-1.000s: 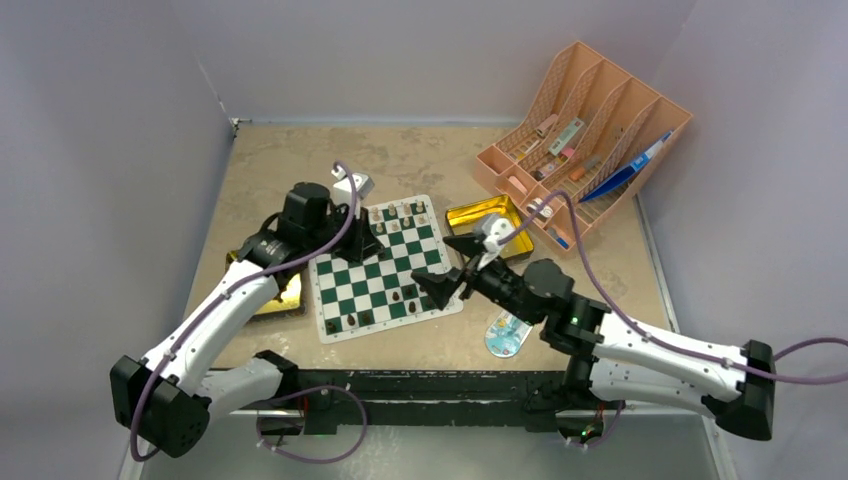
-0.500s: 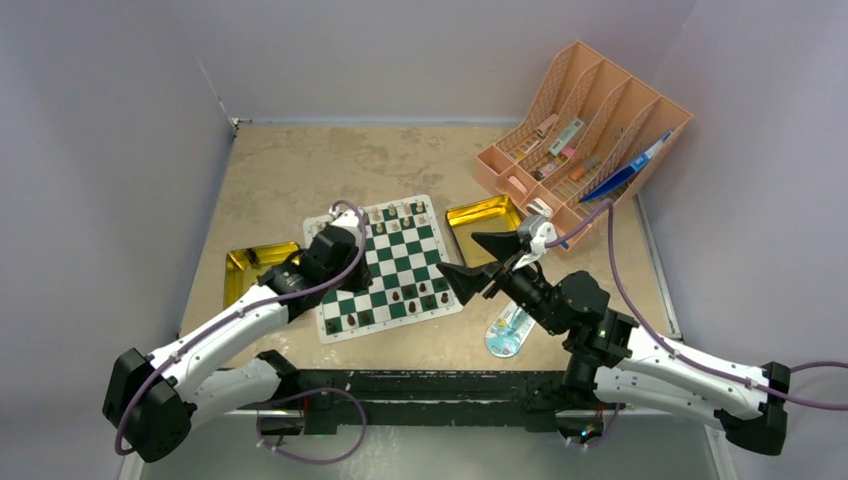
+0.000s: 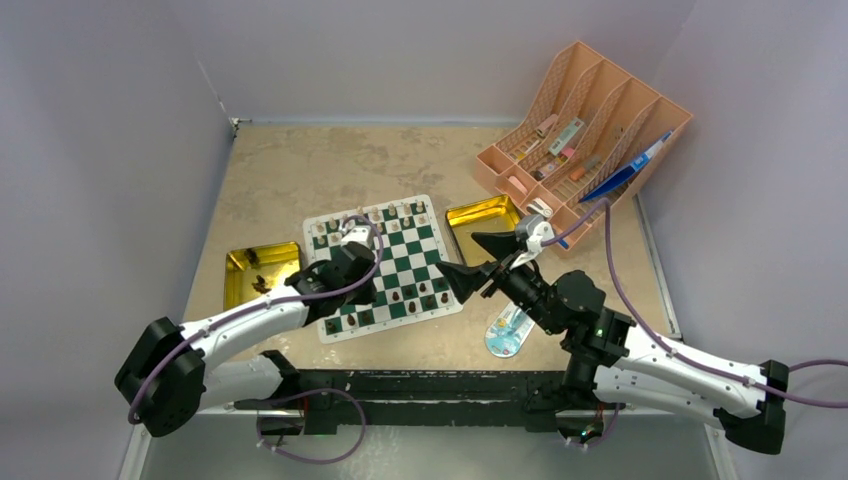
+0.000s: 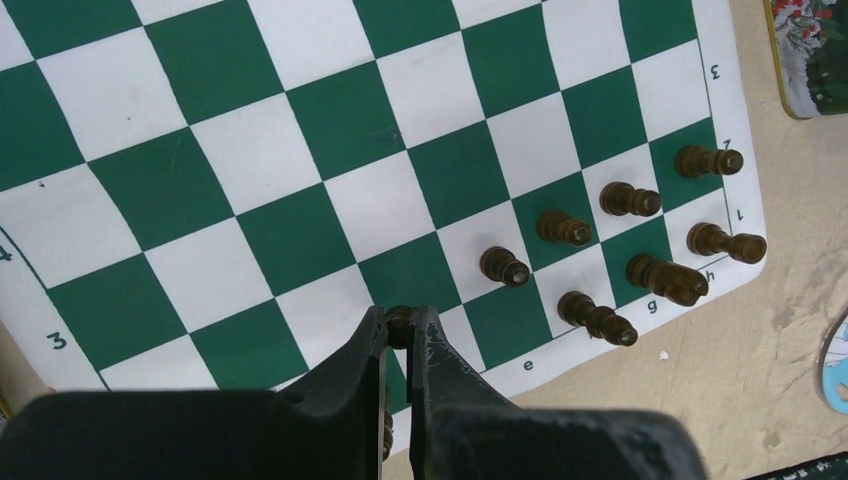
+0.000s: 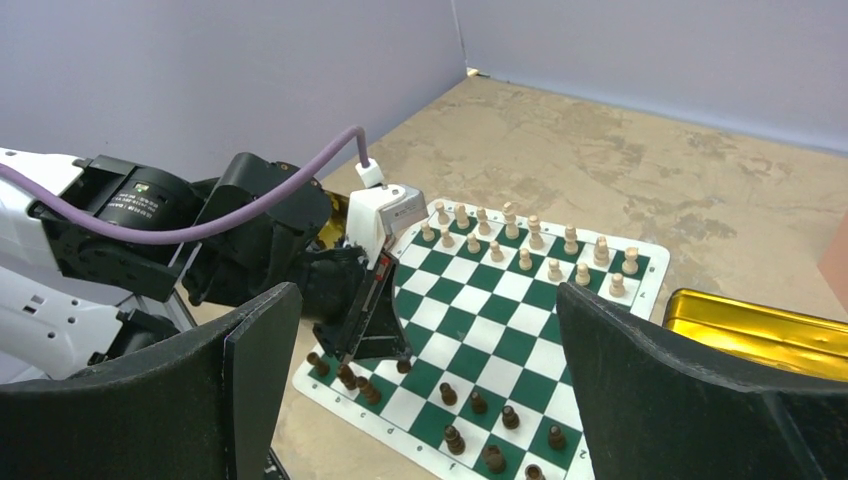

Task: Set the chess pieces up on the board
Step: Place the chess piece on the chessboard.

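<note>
One dark piece (image 4: 399, 318), pinched by the left fingers (image 4: 376, 342), is now brought to the board (image 4: 300, 120) for placing; right fingers (image 5: 255, 390) are spread.

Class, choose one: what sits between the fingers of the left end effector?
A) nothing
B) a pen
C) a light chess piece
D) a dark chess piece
D: in the left wrist view the left end effector is shut on a small dark chess piece over the board.

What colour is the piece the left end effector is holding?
Dark brown; the small chess piece shows best in the left wrist view.
</note>
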